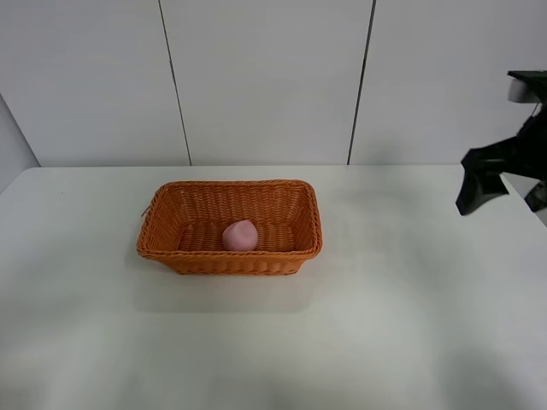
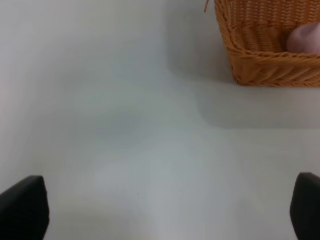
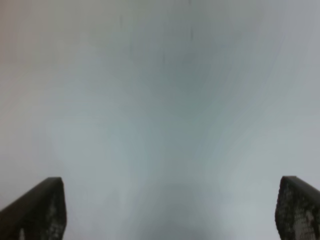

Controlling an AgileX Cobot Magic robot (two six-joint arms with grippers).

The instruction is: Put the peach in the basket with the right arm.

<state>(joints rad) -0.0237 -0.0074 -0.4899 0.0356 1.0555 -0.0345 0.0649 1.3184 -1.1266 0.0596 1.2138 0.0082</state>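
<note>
The pink peach (image 1: 240, 235) lies on the floor of the orange-brown wicker basket (image 1: 295, 195), near its front wall, at the table's middle. The left wrist view catches a corner of the basket (image 2: 260, 65) with the peach (image 2: 305, 39) inside. My right gripper (image 1: 502, 193) hangs open and empty above the table's far right edge, well away from the basket. In the right wrist view its two fingers (image 3: 42, 210) frame only blurred white table. My left gripper (image 2: 165, 207) is open over bare table and holds nothing; the exterior view does not show it.
The white table (image 1: 385, 325) runs wide around the basket. A pale panelled wall (image 1: 265, 77) stands behind it. A loose wicker strand (image 2: 206, 5) sticks out at the basket's corner.
</note>
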